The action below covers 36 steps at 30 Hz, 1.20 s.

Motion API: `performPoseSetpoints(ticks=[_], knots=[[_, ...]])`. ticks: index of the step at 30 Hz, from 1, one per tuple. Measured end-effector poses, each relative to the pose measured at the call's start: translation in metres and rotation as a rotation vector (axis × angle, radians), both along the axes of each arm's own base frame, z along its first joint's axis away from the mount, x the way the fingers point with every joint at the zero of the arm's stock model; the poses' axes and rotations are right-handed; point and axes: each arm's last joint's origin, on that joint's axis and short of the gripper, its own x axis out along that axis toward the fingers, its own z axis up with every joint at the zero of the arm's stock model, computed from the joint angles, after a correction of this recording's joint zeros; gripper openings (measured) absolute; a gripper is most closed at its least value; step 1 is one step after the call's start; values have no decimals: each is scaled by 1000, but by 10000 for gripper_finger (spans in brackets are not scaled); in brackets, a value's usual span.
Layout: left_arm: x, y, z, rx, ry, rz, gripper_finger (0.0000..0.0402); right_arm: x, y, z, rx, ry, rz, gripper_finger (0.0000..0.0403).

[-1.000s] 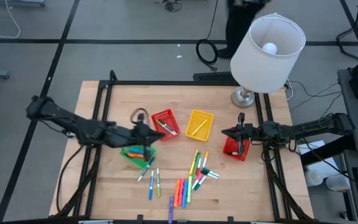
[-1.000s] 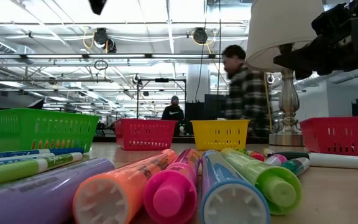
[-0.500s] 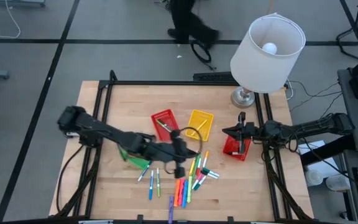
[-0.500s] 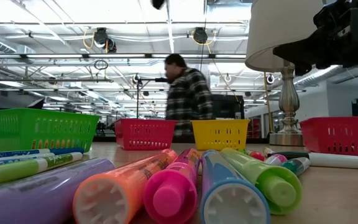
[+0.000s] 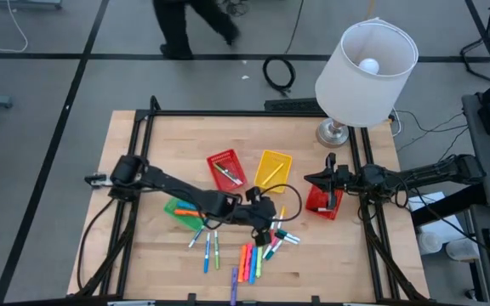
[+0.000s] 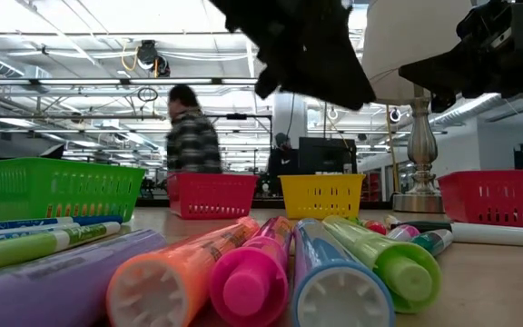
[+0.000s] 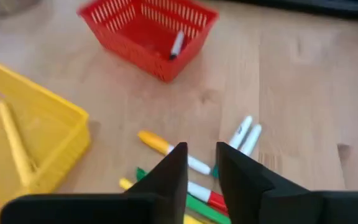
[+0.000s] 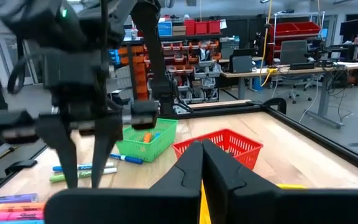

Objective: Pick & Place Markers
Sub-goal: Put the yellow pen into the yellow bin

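Note:
Several markers point(image 5: 260, 245) in orange, green, blue, pink and white lie loose on the wooden table near its front edge; they fill the foreground of the low view point(image 6: 271, 272). My left gripper point(image 7: 201, 157) hangs open just above this pile, pointing slantwise down, over a yellow-and-white marker point(image 7: 166, 148). It shows in the high view point(image 5: 264, 229) and in the right wrist view point(image 8: 84, 177). My right gripper point(image 8: 201, 158) is shut with nothing between its fingers and waits level above the right-hand red basket point(image 5: 321, 204).
A green basket point(image 5: 179, 208), a red basket point(image 5: 225, 168) with a marker in it and a yellow basket point(image 5: 272, 168) with a yellow marker stand mid-table. A lamp point(image 5: 366, 59) stands at the far right corner. A person walks beyond the far edge.
My left gripper has swung from over the green basket toward the table's right and near edge and has come down over the loose markers. The markers have stayed where they were. The person behind the table has walked toward the left.

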Motion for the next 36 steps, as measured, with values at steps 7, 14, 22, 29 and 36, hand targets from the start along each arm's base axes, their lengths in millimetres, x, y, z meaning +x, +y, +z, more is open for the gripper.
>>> performPoseSetpoints(ticks=[7,14,22,29,36], knots=[[2,-5,-30,45,109,-38,149,0,0,0,-2,-3,-1,0],[-3,1,-34,75,169,13,154,0,0,0,-24,-2,-3,0],[-1,6,-55,43,238,57,154,0,0,1,-25,-8,-5,0],[-1,7,-62,49,264,58,154,0,0,2,-24,-17,-4,0],[1,8,-64,13,253,81,154,0,0,2,-18,-22,-3,0]])
